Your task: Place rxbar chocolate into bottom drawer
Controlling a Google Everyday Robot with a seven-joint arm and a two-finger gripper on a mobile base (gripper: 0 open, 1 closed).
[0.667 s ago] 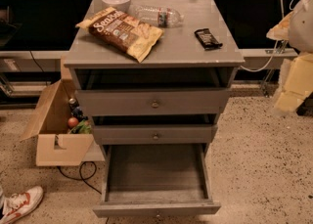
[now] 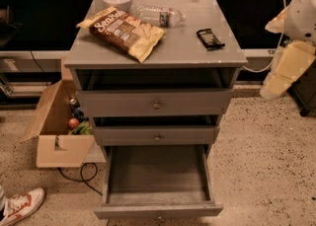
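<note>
Nothing on the cabinet (image 2: 182,52) has shifted. The gripper (image 2: 286,69) hangs at three o'clock, off its side; it is open. The chocolate bar (image 2: 210,39) lies on top at two o'clock. The bottom drawer (image 2: 148,209) stands pulled out at six. Picking and placing remain.

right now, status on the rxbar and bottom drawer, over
End effector at right edge, off the cabinet. Rxbar chocolate flat on cabinet top, right side. Bottom drawer open. Chip bag left of bar, apart.
</note>
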